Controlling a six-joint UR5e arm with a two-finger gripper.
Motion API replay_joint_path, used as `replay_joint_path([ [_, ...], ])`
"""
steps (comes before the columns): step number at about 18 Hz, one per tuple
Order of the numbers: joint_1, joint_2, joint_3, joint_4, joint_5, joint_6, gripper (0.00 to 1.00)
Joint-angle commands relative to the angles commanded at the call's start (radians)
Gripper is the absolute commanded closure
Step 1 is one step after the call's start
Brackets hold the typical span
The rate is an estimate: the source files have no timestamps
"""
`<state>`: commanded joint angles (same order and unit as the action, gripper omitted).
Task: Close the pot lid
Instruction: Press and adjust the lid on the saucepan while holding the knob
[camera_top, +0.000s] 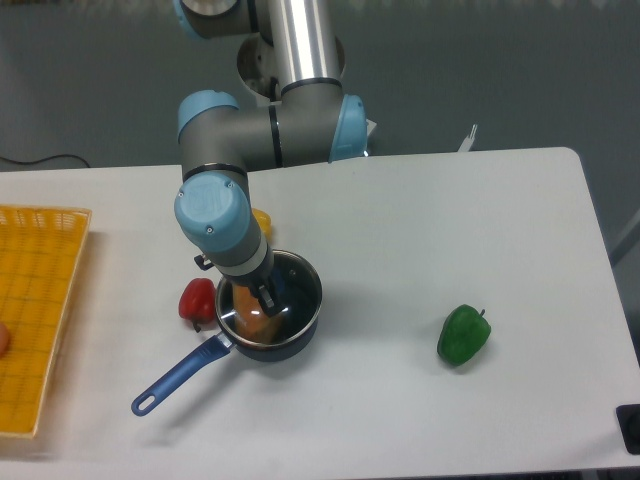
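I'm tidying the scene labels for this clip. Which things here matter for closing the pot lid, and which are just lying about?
Part of the job:
- the pot, dark, with a long blue handle
- the pot lid, glass, over the pot
- the pincer, down at the lid; its grip is hidden

Lying about:
- red pepper
- green pepper
- yellow basket
- yellow item behind the arm
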<state>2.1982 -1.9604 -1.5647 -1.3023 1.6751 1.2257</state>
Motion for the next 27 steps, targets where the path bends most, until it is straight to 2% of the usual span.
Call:
replay_joint_path([
  [27, -0.012, -0.014, 0.000, -0.002, 0.000, -0.021, 0.52],
])
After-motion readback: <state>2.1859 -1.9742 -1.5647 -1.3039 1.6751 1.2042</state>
